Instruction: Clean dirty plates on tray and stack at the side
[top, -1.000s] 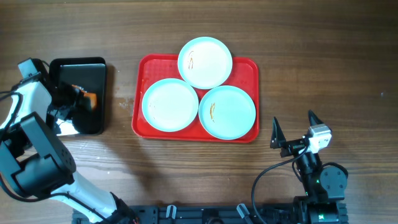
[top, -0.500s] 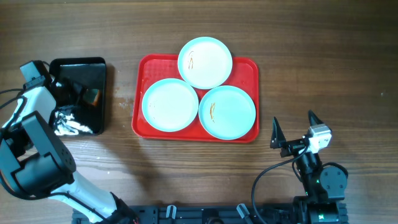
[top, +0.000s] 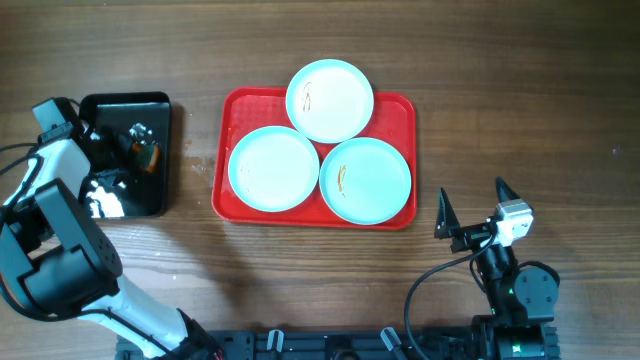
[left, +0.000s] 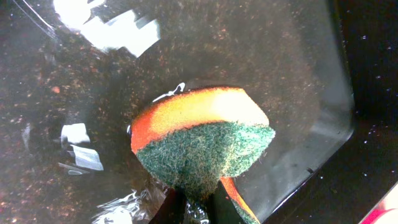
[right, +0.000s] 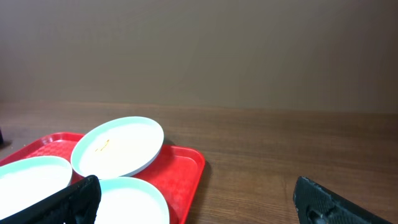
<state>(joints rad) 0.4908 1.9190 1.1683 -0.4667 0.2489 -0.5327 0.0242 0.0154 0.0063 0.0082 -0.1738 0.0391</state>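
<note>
Overhead: red tray (top: 396, 114), long axis left to right.

Three pale plates (top: 330, 100) on red tray (top: 224, 122)

A brown wood-grain table (top: 520, 100) spreads beneath and ahead of the right gripper (right: 198, 202), ending beyond it at a plain dull brown wall (right: 199, 50), all under soft, even light

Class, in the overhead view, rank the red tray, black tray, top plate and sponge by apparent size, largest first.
1. red tray
2. black tray
3. top plate
4. sponge
No two look alike in size.
</note>
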